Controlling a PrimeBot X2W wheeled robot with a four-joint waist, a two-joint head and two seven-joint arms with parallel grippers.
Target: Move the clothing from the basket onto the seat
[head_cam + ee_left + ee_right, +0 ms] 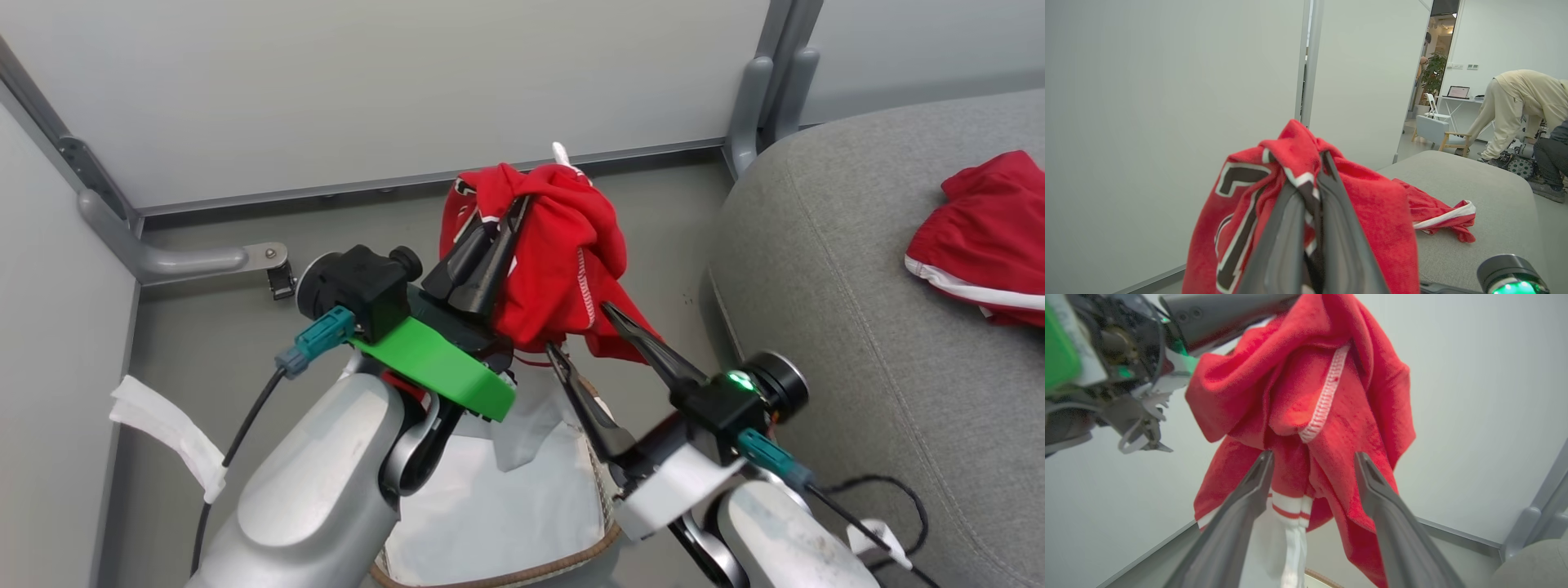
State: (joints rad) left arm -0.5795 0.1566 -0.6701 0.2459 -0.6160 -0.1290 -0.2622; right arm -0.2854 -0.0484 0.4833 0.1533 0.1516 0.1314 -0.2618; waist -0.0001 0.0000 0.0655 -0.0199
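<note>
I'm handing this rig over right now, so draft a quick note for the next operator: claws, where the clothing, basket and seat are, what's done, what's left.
Left claw: shut on a red garment, which hangs clear above the basket.
Right claw: open, fingers either side of that garment's hanging lower part, not gripping.
Done: a second red garment lies on the seat.
Left: carry the held garment to the seat and release it. The arms hide part of the basket, so check it for more.
</note>
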